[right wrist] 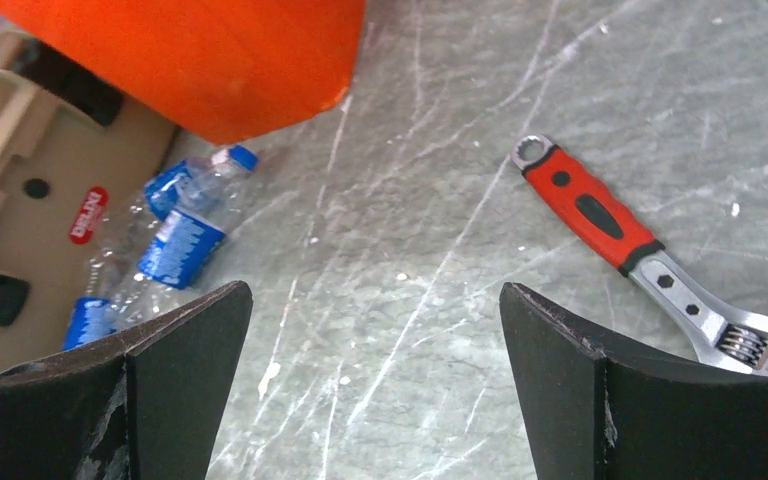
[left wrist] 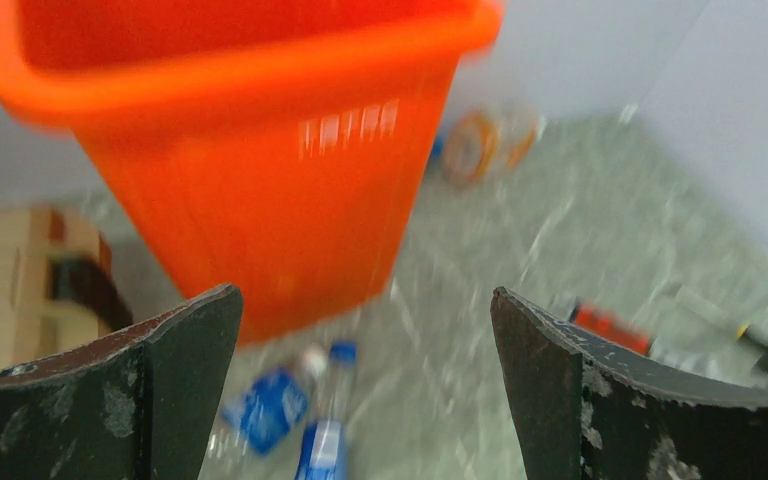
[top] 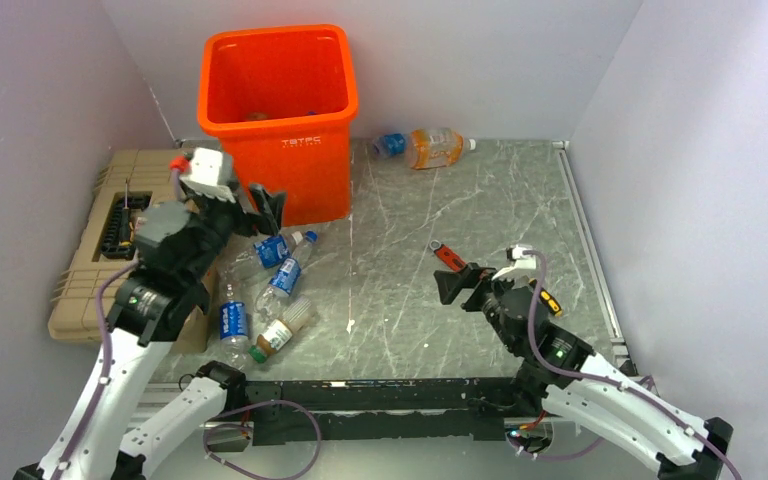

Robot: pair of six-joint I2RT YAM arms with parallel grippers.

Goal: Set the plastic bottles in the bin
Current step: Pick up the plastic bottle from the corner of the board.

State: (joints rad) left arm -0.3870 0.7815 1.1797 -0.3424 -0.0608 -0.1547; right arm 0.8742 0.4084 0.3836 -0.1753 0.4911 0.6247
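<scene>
Just under the left hand (left wrist: 362, 298), the plastic bottles (top: 282, 280) lie clustered on the surface (top: 410, 240), right at the foot of the bin (top: 280, 110). That hand gapes wide and empty, the bin's wall close ahead. One orange bottle (top: 432, 148) rests far beyond it. Over at the right hand (right wrist: 374, 288), jaws spread, nothing held, with the wrench (right wrist: 588, 208) close by.

The bin (top: 290, 175) is bright orange, the bottles (top: 282, 280) clear with blue labels, the wrench (right wrist: 585, 210) red-handled, the table (top: 460, 200) grey-veined.
</scene>
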